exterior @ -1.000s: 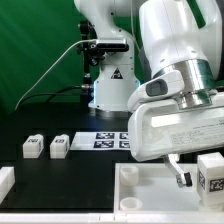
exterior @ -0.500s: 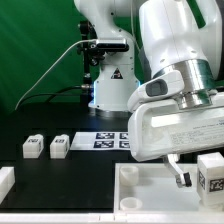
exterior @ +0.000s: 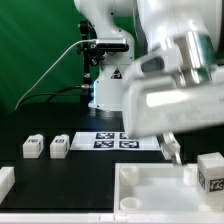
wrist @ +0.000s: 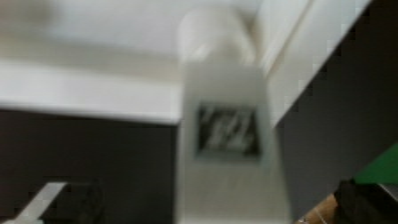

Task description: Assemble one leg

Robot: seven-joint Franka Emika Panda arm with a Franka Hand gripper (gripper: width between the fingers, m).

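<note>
pincer (exterior: 172, 150): blurred, over the tray's (exterior: 150, 190) far rim; in the wrist view I read its fingers as wide, gripping nothing | leg (exterior: 210, 172): upright and free, near the pincer on the exterior view's right, by the tray's right side | spare legs (exterior: 33, 147) (exterior: 59, 147): on the counter (exterior: 85, 168), well apart at the exterior view's left

Your arm (exterior: 170, 85) smeared, gripper (exterior: 172, 148) jaws unreadable, wrist view all blur, tagged column possibly a leg (wrist: 228, 130), tray (exterior: 150, 192) cropped below.
</note>
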